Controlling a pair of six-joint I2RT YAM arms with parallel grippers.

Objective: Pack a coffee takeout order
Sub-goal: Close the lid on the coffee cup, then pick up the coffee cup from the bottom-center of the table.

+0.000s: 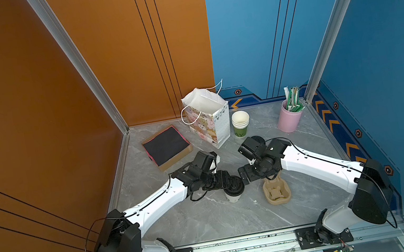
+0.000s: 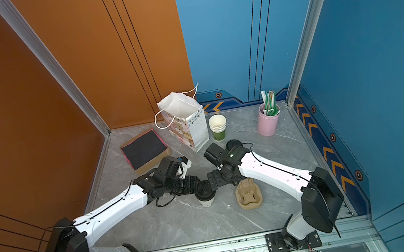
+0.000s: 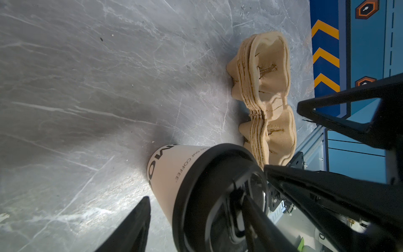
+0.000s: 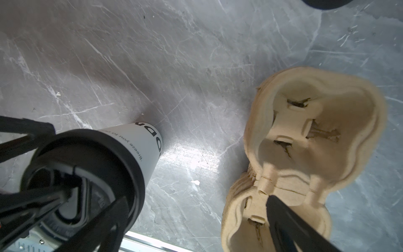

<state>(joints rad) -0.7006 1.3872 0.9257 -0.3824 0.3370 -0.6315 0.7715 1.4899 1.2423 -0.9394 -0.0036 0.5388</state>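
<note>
A whitish paper cup point(image 1: 233, 197) point(image 2: 206, 202) with a black lid point(image 3: 209, 196) point(image 4: 87, 165) stands upright mid-table. My left gripper point(image 1: 228, 182) point(image 3: 200, 224) is open astride its rim. One finger point(image 3: 259, 218) lies across the lid top. The other finger point(image 3: 135, 227) stands off the cup's side with a gap. My right gripper point(image 1: 244, 177) point(image 4: 196, 224) is open wide, one finger at the lid's rim and the other over the tan carriers. The black napkin point(image 1: 166, 145) lies on a box at the back left. Wrapped straws point(image 1: 293, 99) stand in a pink holder.
A stack of tan pulp cup carriers point(image 1: 277, 193) point(image 4: 305, 139) sits right of the cup. An open patterned paper bag point(image 1: 208, 120) stands at the back. Beside it are a lidless cup stack point(image 1: 241, 123), a spare black lid point(image 1: 258, 139) and the pink holder point(image 1: 288, 120).
</note>
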